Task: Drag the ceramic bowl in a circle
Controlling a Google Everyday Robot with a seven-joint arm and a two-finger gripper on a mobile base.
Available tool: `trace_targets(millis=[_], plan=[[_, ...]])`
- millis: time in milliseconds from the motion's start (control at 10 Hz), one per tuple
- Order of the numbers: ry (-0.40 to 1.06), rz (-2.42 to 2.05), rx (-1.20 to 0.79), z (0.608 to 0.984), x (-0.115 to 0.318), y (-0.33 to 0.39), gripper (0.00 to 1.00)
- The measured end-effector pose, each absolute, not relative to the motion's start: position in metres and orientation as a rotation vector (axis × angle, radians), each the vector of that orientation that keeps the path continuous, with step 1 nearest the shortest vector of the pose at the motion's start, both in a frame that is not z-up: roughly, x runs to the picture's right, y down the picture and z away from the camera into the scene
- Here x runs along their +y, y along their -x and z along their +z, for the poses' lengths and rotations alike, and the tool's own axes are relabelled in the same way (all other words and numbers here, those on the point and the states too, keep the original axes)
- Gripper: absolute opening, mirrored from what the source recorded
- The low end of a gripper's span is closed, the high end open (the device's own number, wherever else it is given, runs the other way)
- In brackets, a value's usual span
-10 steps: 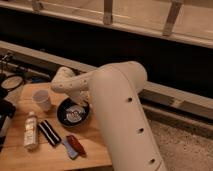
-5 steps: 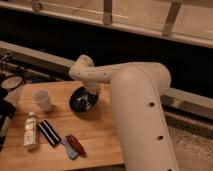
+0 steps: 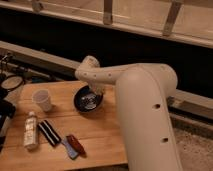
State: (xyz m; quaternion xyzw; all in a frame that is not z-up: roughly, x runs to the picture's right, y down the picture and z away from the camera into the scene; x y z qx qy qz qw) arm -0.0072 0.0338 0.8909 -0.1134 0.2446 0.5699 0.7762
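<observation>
The ceramic bowl (image 3: 86,99) is dark and shallow with pale markings inside. It sits on the wooden table (image 3: 100,135), right of the small white cup (image 3: 42,100). My white arm (image 3: 140,100) reaches in from the right and bends down at the wrist (image 3: 90,72). My gripper (image 3: 96,93) comes down on the bowl's far right rim. The arm hides part of that rim.
A white bottle (image 3: 31,130) lies at the front left. Beside it are a black striped object (image 3: 49,133) and a red and blue object (image 3: 73,146). Dark items (image 3: 9,85) stand at the table's left edge. A dark ledge and rail (image 3: 107,12) run behind.
The bowl has moved away from the front and to the right with the gripper on it. Most of that shift came early. The arm has swung right.
</observation>
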Motion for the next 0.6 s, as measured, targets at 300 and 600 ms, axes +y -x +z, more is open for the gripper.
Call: trace_targets(millis=[300, 600], plan=[[0.235, 1.227, 0.544, 0.875, 0.057, -0.01, 0.1], [0.238, 1.175, 0.539, 0.86, 0.08, 0.009, 0.1]])
